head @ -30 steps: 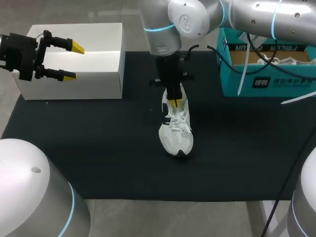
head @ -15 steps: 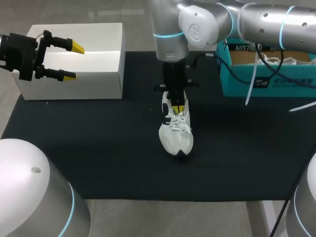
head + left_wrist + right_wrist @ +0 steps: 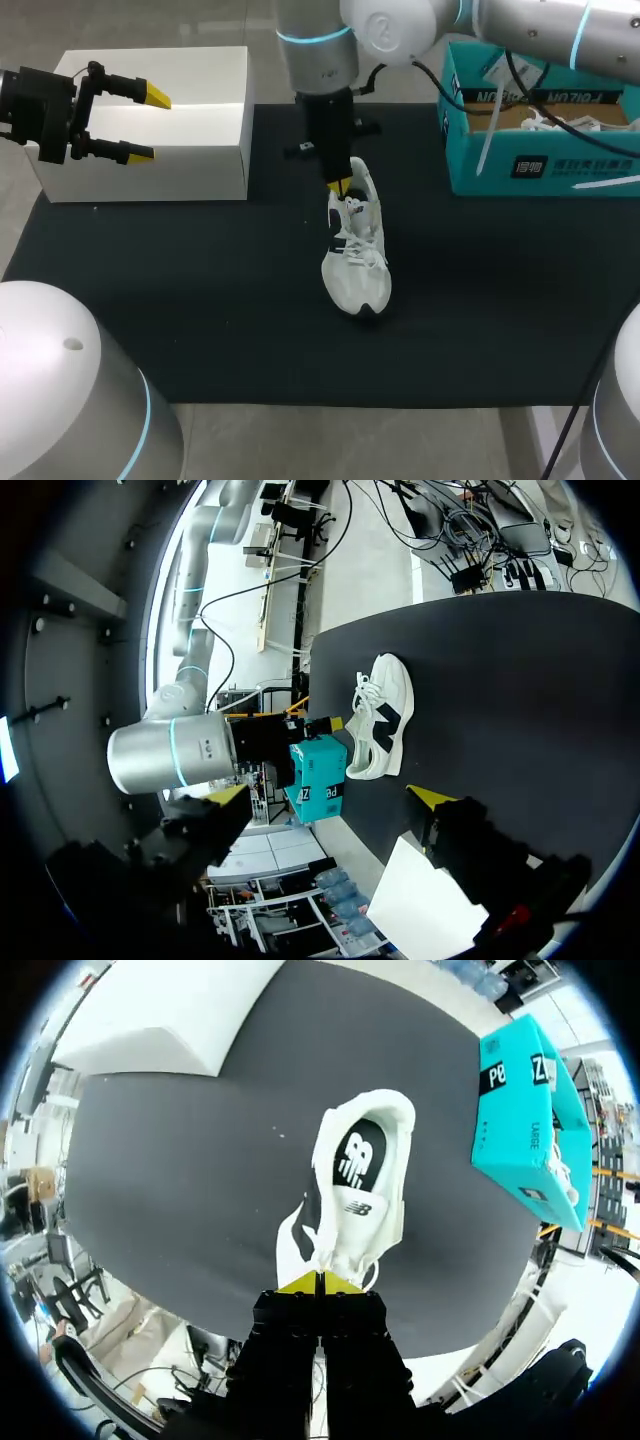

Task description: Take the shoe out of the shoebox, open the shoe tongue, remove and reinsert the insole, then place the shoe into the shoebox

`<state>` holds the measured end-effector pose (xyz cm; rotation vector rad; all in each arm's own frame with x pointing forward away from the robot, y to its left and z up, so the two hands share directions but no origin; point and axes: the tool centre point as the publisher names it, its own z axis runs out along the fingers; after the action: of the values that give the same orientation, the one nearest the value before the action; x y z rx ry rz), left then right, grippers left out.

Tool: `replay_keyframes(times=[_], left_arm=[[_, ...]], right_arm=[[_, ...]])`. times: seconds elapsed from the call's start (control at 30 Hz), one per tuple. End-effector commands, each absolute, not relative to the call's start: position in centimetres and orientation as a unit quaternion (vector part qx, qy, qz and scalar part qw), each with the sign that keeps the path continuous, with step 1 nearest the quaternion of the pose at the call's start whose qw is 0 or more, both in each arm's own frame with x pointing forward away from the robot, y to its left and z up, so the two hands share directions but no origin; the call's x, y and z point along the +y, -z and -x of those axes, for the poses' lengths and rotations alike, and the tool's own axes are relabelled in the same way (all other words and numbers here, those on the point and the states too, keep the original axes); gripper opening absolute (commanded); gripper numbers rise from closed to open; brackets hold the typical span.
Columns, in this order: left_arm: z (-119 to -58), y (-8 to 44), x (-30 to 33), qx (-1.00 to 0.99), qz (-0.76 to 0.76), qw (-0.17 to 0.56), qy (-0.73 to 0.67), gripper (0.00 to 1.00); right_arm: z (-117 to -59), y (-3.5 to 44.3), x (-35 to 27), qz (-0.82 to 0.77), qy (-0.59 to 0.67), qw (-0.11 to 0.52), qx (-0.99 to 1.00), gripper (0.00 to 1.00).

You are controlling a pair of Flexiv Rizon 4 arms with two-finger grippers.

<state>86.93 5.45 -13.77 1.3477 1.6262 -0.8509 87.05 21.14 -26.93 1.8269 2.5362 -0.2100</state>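
A white shoe (image 3: 356, 250) with dark side marks lies on the black mat (image 3: 200, 300), toe toward the front edge. In the right wrist view its mouth faces me, with the dark insole (image 3: 358, 1156) and the white tongue (image 3: 347, 1218) showing. My right gripper (image 3: 340, 186) hangs shut beside the shoe's collar. Its yellow tips (image 3: 320, 1282) are pressed together just above the laces (image 3: 326, 1256); a pinch on them cannot be made out. My left gripper (image 3: 140, 124) stands open over the white box (image 3: 190, 150) at the far left, well away from the shoe (image 3: 380, 725).
The teal shoebox (image 3: 540, 150) stands open at the back right of the mat, with paper and white straps inside; it also appears beyond the shoe as the teal shoebox (image 3: 318, 786). The mat in front of the shoe is bare.
My right gripper has risen off the shoe's tongue and shifted back and to the left, toward the heel, staying shut. The shoe and the left arm have kept still.
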Motion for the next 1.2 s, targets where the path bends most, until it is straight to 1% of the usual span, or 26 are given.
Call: replay_keyframes(times=[0.03, 0.33, 1.13, 1.2], left_arm=[[-86.9, 13.8, 5.4, 0.649, -0.538, 0.418, 0.338, 1.00], [-86.9, 13.8, 5.4, 0.649, -0.538, 0.418, 0.338, 1.00], [-86.9, 13.8, 5.4, 0.649, -0.538, 0.418, 0.338, 1.00], [-86.9, 13.8, 5.4, 0.649, -0.538, 0.418, 0.338, 1.00]], right_arm=[[-86.5, 25.5, 22.5, -0.157, -0.163, 0.131, 0.965, 0.00], [-86.2, 25.5, 24.9, -0.001, -0.152, 0.120, 0.981, 0.00], [-86.3, 25.7, 25.0, -0.003, -0.142, 0.115, 0.983, 0.00], [-87.0, 25.8, 24.0, 0.003, -0.136, 0.115, 0.984, 0.00]])
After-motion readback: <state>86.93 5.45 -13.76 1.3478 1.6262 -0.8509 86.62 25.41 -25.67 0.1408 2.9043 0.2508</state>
